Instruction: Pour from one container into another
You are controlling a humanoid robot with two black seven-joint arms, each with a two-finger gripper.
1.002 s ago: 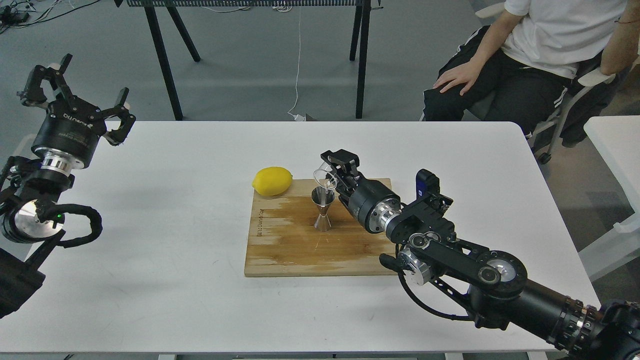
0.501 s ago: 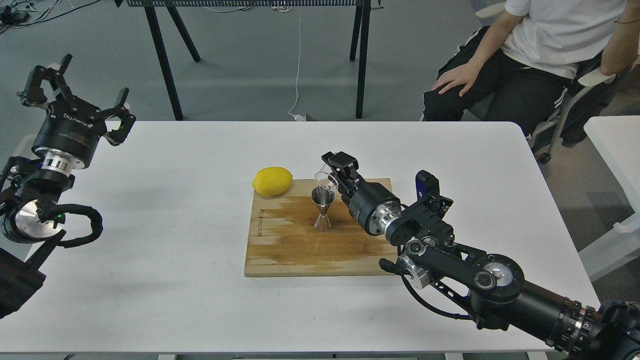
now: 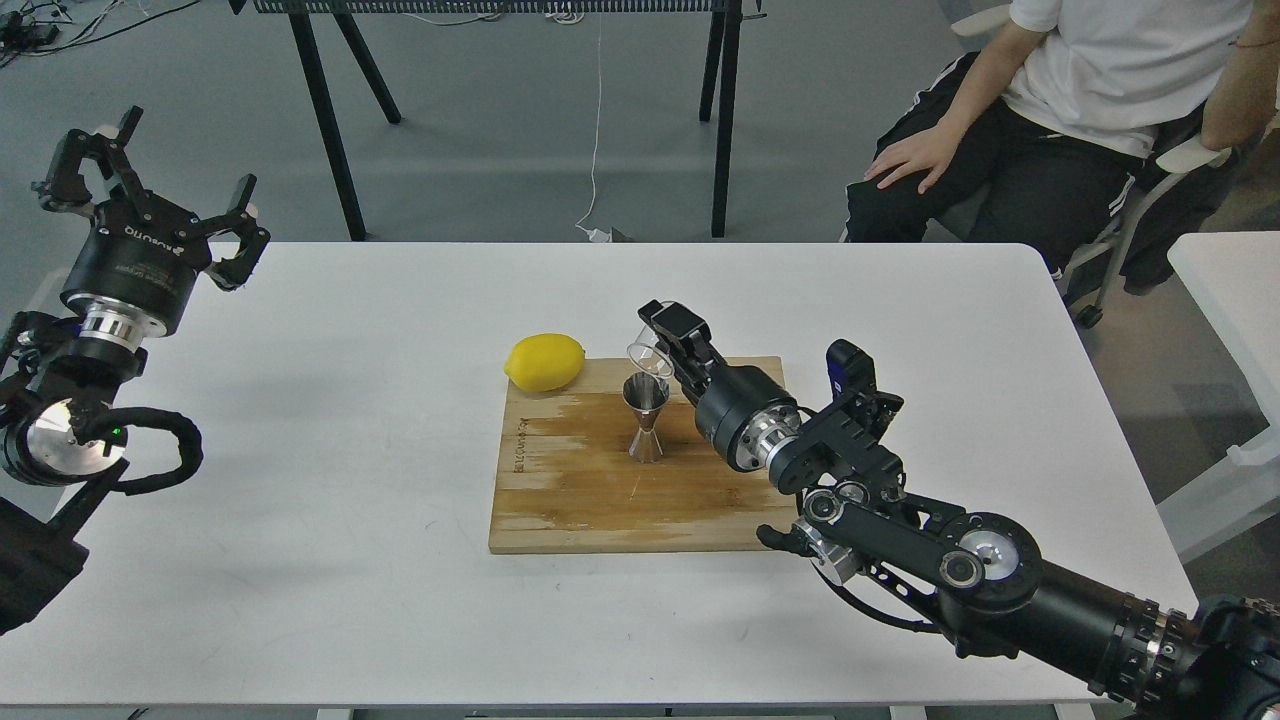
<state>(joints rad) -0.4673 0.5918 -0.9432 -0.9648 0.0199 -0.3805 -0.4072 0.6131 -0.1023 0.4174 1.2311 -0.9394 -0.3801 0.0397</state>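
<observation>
The shiny steel jigger (image 3: 646, 418) stands upright on the wooden cutting board (image 3: 600, 500). Just above and behind its rim hangs the small clear glass cup (image 3: 648, 359), tilted with its mouth toward the left. My right gripper (image 3: 662, 345) is shut on the glass cup, its arm reaching in from the lower right. My left gripper (image 3: 150, 180) is held high off the table's left edge, fingers spread wide, nothing between them.
A yellow lemon (image 3: 545, 362) lies at the board's far left corner. The board sits mid-table on the white table (image 3: 300, 500). A seated person (image 3: 1080, 110) is behind the table's far right; another white table (image 3: 1230, 300) stands to the right.
My right gripper has rotated the glass cup slightly, bringing it from a steep pouring tilt over the jigger toward a more level pose. The left arm has stayed put.
</observation>
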